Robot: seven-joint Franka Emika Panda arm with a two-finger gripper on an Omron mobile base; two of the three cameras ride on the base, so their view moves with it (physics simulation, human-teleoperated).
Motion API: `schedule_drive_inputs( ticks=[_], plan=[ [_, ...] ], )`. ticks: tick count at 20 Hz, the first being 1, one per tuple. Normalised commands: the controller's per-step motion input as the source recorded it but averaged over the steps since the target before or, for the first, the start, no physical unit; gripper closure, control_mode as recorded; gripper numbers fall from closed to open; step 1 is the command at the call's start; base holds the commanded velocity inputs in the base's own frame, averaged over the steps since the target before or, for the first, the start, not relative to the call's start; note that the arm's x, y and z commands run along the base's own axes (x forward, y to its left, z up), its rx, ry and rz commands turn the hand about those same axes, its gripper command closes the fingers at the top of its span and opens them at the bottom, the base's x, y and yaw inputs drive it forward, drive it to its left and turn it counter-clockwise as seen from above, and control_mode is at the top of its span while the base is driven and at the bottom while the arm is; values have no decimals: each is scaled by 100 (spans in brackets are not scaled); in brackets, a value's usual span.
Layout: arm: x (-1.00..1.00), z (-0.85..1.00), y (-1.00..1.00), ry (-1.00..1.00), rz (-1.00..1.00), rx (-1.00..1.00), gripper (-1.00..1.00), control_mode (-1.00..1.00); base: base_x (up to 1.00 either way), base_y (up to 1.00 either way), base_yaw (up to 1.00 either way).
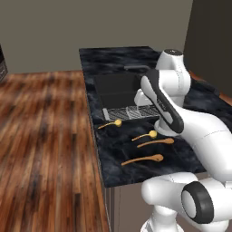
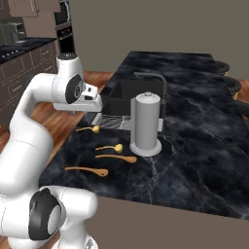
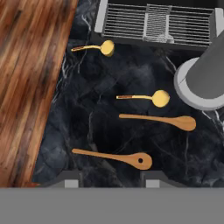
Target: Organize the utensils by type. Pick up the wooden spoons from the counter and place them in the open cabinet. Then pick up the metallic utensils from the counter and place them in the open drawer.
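With jaws apart and empty, the gripper (image 3: 109, 177) hangs above the counter (image 3: 87, 127) so it looks down on both wooden spoons (image 3: 114, 157), nearer it than the paper-towel holder (image 3: 205, 83), the metallic utensils (image 3: 144, 97) beyond them.

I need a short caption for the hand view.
Gripper above two wooden spoons and two metallic utensils on the counter.
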Motion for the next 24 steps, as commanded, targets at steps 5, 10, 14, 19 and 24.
schedule_drive_inputs(
  ticks=[5, 10, 14, 19, 24],
  plan=[
    [-1, 0, 6, 4, 0, 0, -100, -100, 0, 0, 0],
    [0, -11, 5, 17, -1, 6, -100, -100, 0, 0, 0],
    [0, -23, 8, 19, -1, 7, -100, -100, 0, 0, 0],
    [0, -23, 4, 30, 0, 1, -100, -100, 0, 0, 0],
    [0, -39, 18, 17, -1, -2, -100, -100, 0, 0, 0]
  ],
)
